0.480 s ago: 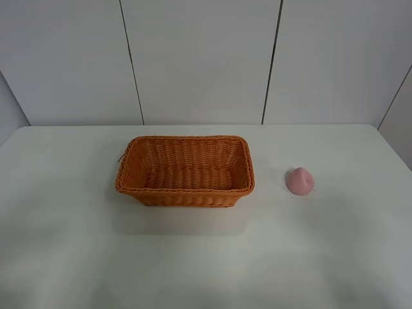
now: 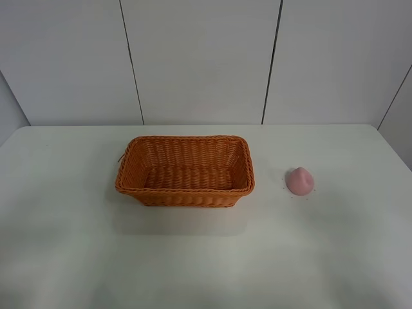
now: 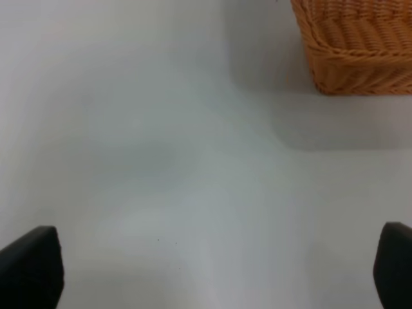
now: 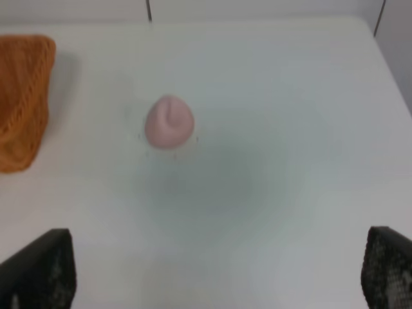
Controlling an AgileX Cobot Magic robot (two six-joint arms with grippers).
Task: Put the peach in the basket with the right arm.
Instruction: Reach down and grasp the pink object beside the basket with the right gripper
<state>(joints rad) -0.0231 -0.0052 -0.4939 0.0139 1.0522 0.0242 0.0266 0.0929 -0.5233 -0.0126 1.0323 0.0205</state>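
The pale-pink peach (image 2: 300, 181) rests on the white table (image 2: 206, 257), to the right of the orange wicker basket (image 2: 185, 170), which holds nothing. Neither arm shows in the exterior high view. The right wrist view has the peach (image 4: 168, 121) well ahead of my right gripper (image 4: 219, 273), with a corner of the basket (image 4: 22, 96) at one side. That gripper's two black fingertips (image 4: 38, 267) stand wide apart, nothing between them. My left gripper (image 3: 212, 270) is open too over bare table, a basket corner (image 3: 354, 42) ahead of it.
A grey panelled wall (image 2: 206, 61) rises behind the table's far edge. The table's right edge (image 2: 396, 148) runs well away from the peach.
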